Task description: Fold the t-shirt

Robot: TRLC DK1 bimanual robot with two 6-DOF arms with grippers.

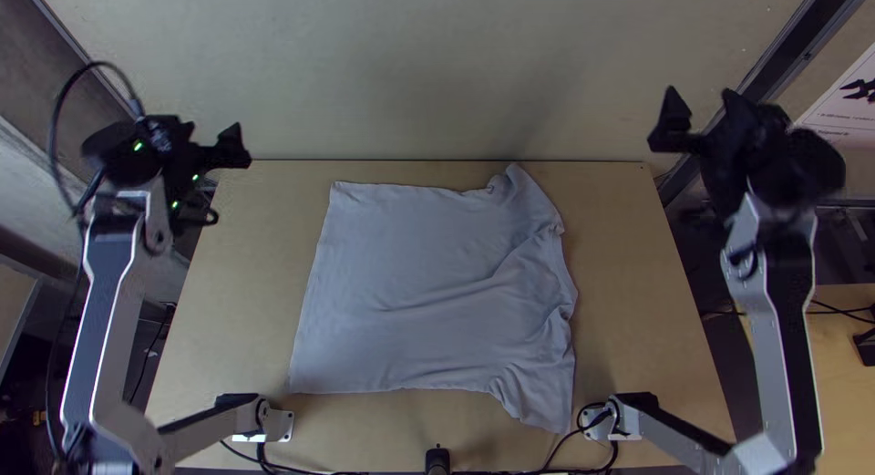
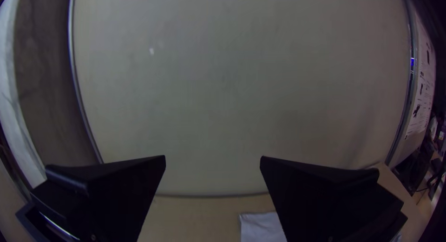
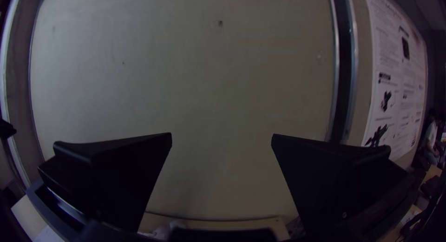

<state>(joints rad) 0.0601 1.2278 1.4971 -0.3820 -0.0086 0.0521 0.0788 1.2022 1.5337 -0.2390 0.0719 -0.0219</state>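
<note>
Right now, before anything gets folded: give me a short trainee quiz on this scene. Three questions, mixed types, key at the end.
1. Multiple choice: Where on the shirt do the wrinkles mostly gather? A) toward the robot's left; B) toward the robot's right; C) evenly all over.
2. Fill in: The left end effector and the right end effector are both ____.
3. True or false: The shirt lies on the table rolled into a tight ball.

Key: 1. B; 2. open; 3. false

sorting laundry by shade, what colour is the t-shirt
The t-shirt is plain pale grey with a bluish cast, with no pattern visible; the top view shows it best.
</note>
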